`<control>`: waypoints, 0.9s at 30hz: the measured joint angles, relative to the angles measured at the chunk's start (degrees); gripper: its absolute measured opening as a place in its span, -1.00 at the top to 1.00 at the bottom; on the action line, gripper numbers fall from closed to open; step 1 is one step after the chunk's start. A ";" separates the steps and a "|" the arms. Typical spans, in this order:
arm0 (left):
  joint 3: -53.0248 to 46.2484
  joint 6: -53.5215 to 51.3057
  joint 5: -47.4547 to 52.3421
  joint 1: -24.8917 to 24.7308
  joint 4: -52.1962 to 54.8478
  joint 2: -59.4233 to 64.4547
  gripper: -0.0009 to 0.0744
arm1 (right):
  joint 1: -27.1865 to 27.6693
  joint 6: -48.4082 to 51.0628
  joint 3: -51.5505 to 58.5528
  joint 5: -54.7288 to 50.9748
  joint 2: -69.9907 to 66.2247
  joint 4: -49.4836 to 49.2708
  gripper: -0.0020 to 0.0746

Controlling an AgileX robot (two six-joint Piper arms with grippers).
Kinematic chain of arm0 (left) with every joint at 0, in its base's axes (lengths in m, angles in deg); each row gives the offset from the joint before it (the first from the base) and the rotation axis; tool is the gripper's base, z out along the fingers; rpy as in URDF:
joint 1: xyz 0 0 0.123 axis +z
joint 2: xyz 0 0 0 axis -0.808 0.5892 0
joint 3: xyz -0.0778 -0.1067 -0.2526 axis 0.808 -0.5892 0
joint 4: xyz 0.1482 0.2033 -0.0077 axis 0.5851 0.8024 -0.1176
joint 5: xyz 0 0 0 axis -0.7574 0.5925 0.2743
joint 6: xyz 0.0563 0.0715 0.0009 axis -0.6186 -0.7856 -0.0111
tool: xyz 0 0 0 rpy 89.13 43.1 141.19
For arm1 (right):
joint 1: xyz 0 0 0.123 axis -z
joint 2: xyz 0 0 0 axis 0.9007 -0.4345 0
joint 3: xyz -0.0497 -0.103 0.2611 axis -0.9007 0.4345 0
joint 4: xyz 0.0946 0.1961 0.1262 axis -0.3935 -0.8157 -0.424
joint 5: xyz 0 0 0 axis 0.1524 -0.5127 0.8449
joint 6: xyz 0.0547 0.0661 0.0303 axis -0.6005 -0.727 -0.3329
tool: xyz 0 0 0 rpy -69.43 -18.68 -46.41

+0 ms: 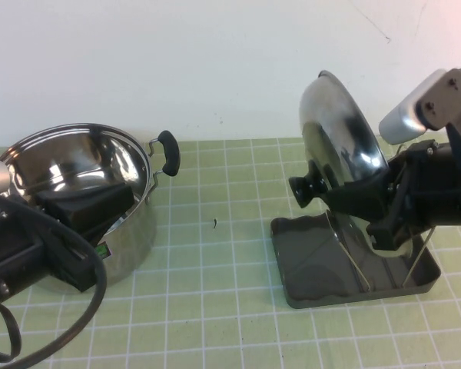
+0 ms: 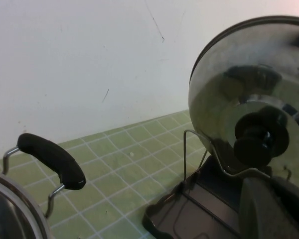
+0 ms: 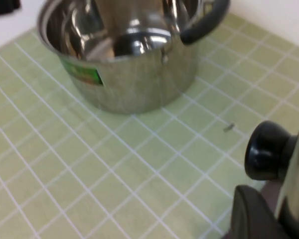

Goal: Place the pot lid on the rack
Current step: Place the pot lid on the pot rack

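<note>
Now held tilted over the rack (image 1: pixel 323 269), right of centre on the bench (image 1: pixel 215 307): the pot lid (image 1: pixel 342 146), black knob (image 1: pixel 309 189) facing left, rim down towards the wire loops. Clenched on the lid's lower right edge: the right pincer (image 1: pixel 384 204). Parked at near left, overlapping the steel pot (image 1: pixel 84 192): the left pincer (image 1: pixel 84 211), shut on nothing. Between pot and rack, open green tile.
</note>
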 joint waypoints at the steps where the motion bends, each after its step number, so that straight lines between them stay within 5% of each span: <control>1: 0.00 0.00 0.00 0.00 0.00 0.00 0.97 | 0.00 -1.10 0.00 0.00 0.00 1.02 0.67; 7: 0.00 0.00 0.00 0.00 0.00 0.00 0.97 | 0.00 -7.96 0.00 -1.17 0.00 9.86 0.61; 12: 0.00 0.00 1.42 0.00 0.00 0.00 0.97 | 0.00 -10.66 0.00 -2.44 0.00 13.94 0.03; 15: 0.00 0.00 3.27 0.00 0.56 0.00 0.97 | 0.00 -11.06 0.00 -2.57 0.12 16.72 -0.13; 27: 0.00 0.35 7.96 0.00 4.33 -2.06 0.98 | 3.31 -11.20 0.00 -0.12 9.01 20.66 0.22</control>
